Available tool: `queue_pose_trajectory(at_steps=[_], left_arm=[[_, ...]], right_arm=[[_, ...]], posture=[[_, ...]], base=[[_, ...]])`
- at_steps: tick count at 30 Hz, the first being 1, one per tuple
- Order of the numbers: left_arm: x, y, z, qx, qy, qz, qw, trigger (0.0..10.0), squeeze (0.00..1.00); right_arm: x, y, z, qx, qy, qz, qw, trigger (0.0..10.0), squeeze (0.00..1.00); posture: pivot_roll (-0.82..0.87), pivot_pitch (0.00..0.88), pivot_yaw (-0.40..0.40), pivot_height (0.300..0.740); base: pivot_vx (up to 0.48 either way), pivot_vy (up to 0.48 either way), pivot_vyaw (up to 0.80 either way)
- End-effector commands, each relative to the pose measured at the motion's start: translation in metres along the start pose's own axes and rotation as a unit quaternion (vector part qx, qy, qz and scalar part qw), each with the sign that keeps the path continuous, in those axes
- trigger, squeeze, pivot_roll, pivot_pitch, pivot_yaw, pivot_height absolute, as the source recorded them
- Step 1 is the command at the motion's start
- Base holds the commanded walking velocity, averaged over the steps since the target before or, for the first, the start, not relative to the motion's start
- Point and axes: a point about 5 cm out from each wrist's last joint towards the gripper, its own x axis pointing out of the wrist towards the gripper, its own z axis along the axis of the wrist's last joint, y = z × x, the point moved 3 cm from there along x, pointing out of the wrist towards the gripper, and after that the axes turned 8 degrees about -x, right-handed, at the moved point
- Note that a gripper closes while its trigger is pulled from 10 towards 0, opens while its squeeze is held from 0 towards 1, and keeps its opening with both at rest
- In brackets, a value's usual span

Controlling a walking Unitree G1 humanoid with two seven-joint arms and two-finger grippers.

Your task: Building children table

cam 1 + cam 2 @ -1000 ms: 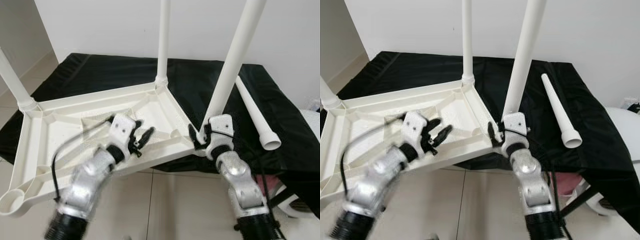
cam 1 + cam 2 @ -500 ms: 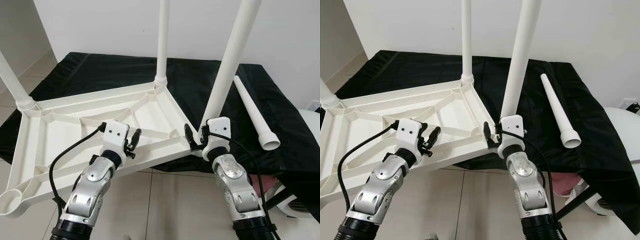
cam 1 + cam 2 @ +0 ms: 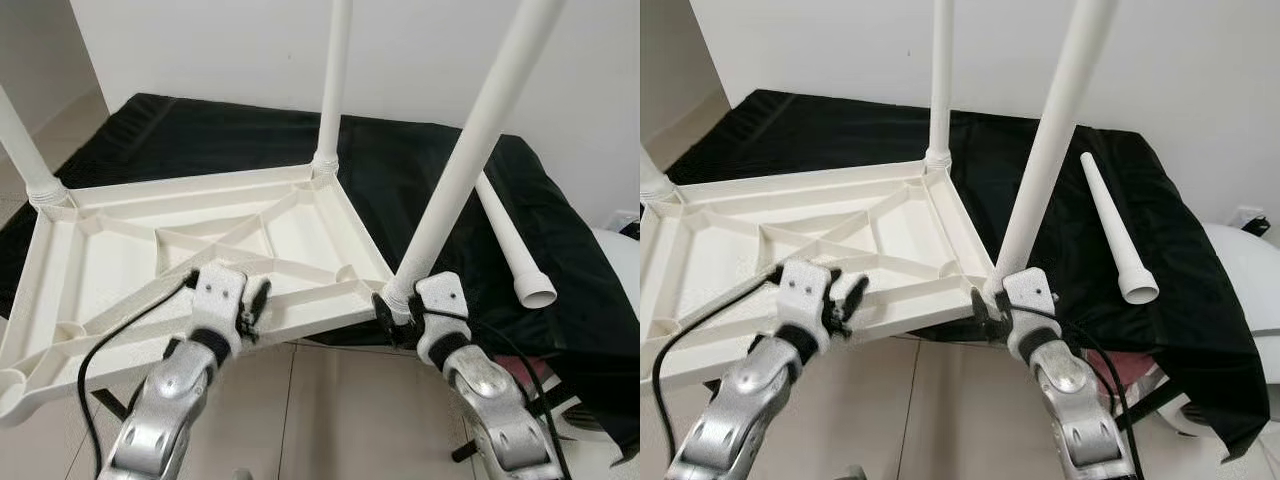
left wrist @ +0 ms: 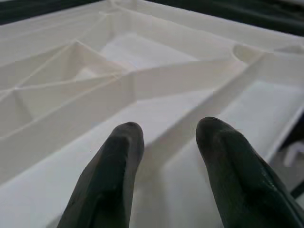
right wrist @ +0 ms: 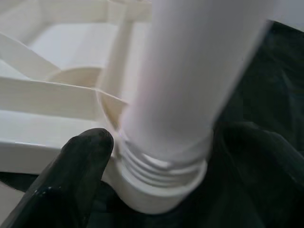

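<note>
You are seating the leg (image 3: 470,160): right end effector (image 3: 398,315) is open around its threaded base, left end effector (image 4: 166,142), fingers apart, is moving above the tabletop (image 3: 90,250). Next, keep twisting until tight.

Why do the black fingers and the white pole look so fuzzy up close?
Left wrist view: the fingers sit too near the lens, so they blur, while the white tabletop beyond looks sharper. Right wrist view: the table leg is a soft, bright smear. Left eye view: evenly lit and crisp.

White tabletop (image 3: 200,240), white legs (image 3: 470,160); black cloth (image 3: 420,170).
</note>
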Motion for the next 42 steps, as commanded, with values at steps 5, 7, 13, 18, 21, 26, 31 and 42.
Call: queue_pose_trajectory(at_steps=[5, 7, 13, 18, 21, 26, 31, 42], left_arm=[[-0.005, -0.01, 0.007, -0.003, -0.004, -0.045, 0.999, 10.0, 0.0], [-0.012, -0.011, 0.007, 0.003, 0.006, -0.063, 0.998, 10.0, 0.0], [-0.04, -0.022, -0.008, -0.03, 0.059, -0.122, 0.99, 10.0, 0.0], [-0.062, -0.033, -0.026, -0.076, 0.115, -0.18, 0.974, 10.0, 0.0], [-0.069, -0.034, -0.043, -0.108, 0.152, -0.183, 0.965, 10.0, 0.0], [-0.067, -0.02, -0.093, -0.132, 0.223, -0.111, 0.959, 10.0, 0.0], [-0.063, -0.014, -0.127, -0.123, 0.269, -0.043, 0.954, 10.0, 0.0], [-0.041, -0.009, -0.081, -0.103, 0.179, -0.041, 0.978, 10.0, 0.0]], right_arm=[[-0.002, -0.013, 0.007, 0.01, -0.007, -0.035, 0.999, 10.0, 0.0], [-0.016, -0.006, 0.005, 0.004, -0.007, 0.004, 1.0, 10.0, 0.0], [-0.053, 0.017, -0.002, -0.017, 0.01, 0.13, 0.991, 10.0, 0.0], [-0.08, 0.043, -0.02, -0.032, 0.054, 0.252, 0.966, 10.0, 0.0], [-0.083, 0.053, -0.039, -0.04, 0.097, 0.28, 0.954, 10.0, 0.0], [-0.066, 0.072, -0.063, -0.026, 0.15, 0.277, 0.949, 10.0, 0.0], [-0.045, 0.088, -0.039, 0.017, 0.117, 0.273, 0.955, 10.0, 0.0], [-0.031, 0.046, 0.001, 0.029, 0.038, 0.227, 0.973, 10.0, 0.0]], posture=[[0.06, 0.065, -0.057, 0.74], [0.06, 0.073, -0.052, 0.74], [0.05, 0.08, -0.047, 0.74], [0.05, 0.086, -0.048, 0.74], [0.06, 0.086, -0.049, 0.74], [0.05, 0.083, -0.054, 0.74], [0.06, 0.082, -0.074, 0.74], [0.06, 0.08, -0.065, 0.74]], base=[[0.0, 0.0, 0.0], [0.0, 0.0, 0.0], [0.0, 0.0, 0.0], [0.0, 0.0, 0.0], [0.0, 0.0, 0.0], [0.0, 0.0, 0.0], [0.0, 0.0, 0.0], [0.0, 0.0, 0.0]])
